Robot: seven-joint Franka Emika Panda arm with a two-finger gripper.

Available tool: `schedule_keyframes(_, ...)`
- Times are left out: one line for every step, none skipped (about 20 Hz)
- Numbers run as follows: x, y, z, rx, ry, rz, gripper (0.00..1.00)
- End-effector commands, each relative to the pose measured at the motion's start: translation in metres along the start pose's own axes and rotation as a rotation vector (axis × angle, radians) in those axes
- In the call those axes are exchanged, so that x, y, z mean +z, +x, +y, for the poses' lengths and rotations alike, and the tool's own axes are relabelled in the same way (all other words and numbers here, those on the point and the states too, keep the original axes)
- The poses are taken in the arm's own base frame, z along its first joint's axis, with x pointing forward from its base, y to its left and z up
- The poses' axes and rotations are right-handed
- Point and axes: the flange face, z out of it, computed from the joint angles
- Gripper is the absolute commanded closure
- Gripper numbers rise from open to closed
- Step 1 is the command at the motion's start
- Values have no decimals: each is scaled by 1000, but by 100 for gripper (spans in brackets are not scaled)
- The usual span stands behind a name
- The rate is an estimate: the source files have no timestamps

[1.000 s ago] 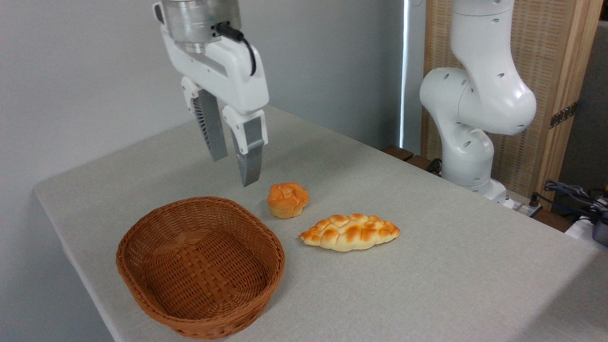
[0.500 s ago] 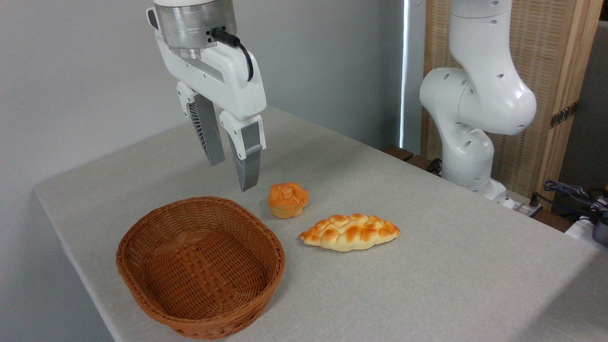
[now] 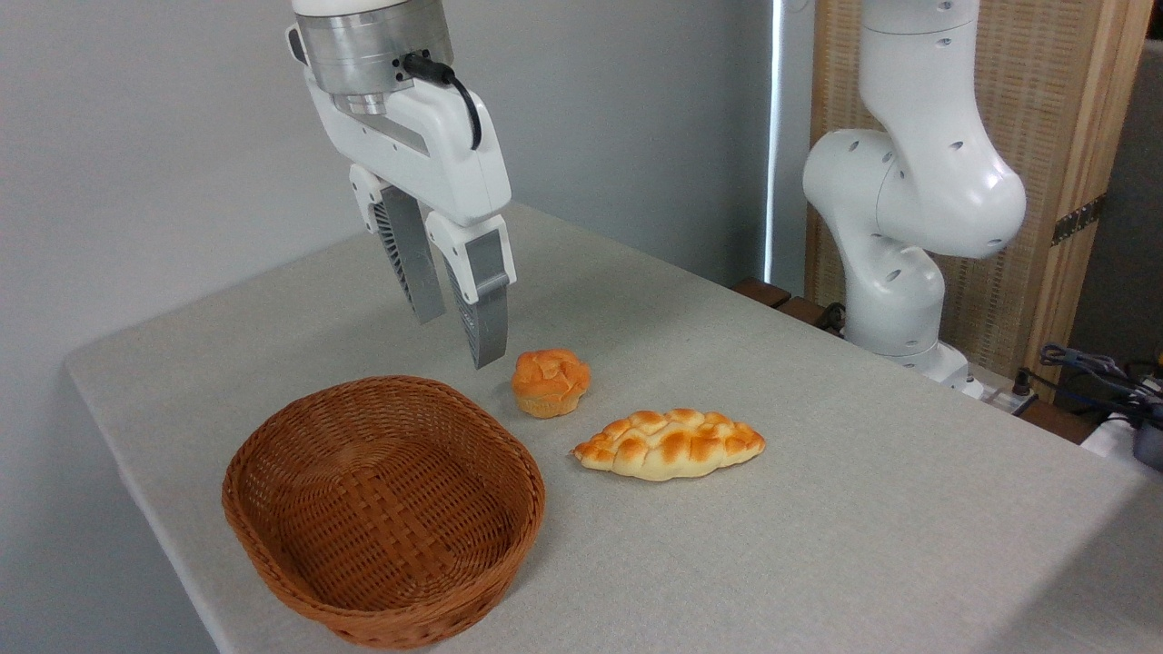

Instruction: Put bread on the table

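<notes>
A: Where is the bread (image 3: 670, 443)?

B: It lies flat on the grey-beige surface (image 3: 863, 509), right of the middle and a little towards the near side. Its pointed ends run left and right, with the golden braided crust facing up and the pale sides showing along the near edge.

A: Is anything touching it?

B: No. A small round bun (image 3: 550, 382) sits just beyond its left end, slightly farther back, with a clear gap between the two. A brown wicker basket (image 3: 386, 581) stands to the left near the front edge of the surface, also apart from the loaf, and nothing lies inside it.

A: And the gripper (image 3: 457, 329)?

B: It hangs in the air above the surface, left of the bun and behind the far rim of the basket, pointing down and tilted a little. The fingers (image 3: 486, 309) hold nothing; a clear gap shows between them, as they stand spread wide rather than close together. Their tips are clear of the bun, the basket and the loaf.

A: What stands behind?

B: The arm's white base (image 3: 895, 272) rises at the far right edge of the surface, before a wooden panel (image 3: 1045, 136).
</notes>
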Motion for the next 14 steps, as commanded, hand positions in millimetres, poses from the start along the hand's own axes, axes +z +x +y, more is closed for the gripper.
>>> schedule_keyframes(-4,-7,6,3,12,-25,0)
schedule_keyframes(-4,-7,6,3,12,-25,0)
schedule_keyframes(-4,-7,7,3,12,-25,0)
schedule_keyframes(-5,-8,7,4,15,-23,0)
schedule_keyframes(-6,-9,7,3,15,-23,0)
schedule_keyframes(-6,-9,7,3,13,-22,0)
schedule_keyframes(-5,-10,7,1,12,-23,0)
schedule_keyframes(-3,-11,7,0,10,-25,0)
schedule_keyframes(-5,-11,8,0,13,-21,0)
schedule_keyframes(-4,-12,9,0,14,-16,0)
schedule_keyframes(-2,-13,9,-2,10,-18,0)
schedule_keyframes(-4,-16,10,-5,12,-16,0)
schedule_keyframes(-2,-17,11,-3,10,-18,0)
schedule_keyframes(-3,-18,12,-3,15,-13,0)
